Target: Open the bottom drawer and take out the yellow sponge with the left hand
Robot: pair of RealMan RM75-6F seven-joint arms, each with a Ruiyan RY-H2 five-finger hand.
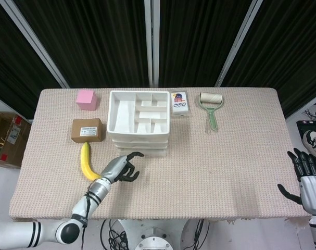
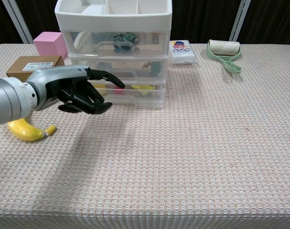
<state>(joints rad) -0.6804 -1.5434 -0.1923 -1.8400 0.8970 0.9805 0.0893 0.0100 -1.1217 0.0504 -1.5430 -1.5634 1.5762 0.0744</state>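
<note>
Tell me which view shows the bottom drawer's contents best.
The chest view: it faces the clear front of the bottom drawer, showing yellow and red items inside, partly behind the left hand. The head view looks down on the drawer unit, so that drawer is only a thin edge.

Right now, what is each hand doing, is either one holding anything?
Left hand: partly closed, fingers curled, holding nothing, in front of the drawer unit.
Right hand: open, empty, at the table's edge.

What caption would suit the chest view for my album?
Left hand hovers with fingers curled before the closed bottom drawer of a clear drawer unit.
</note>
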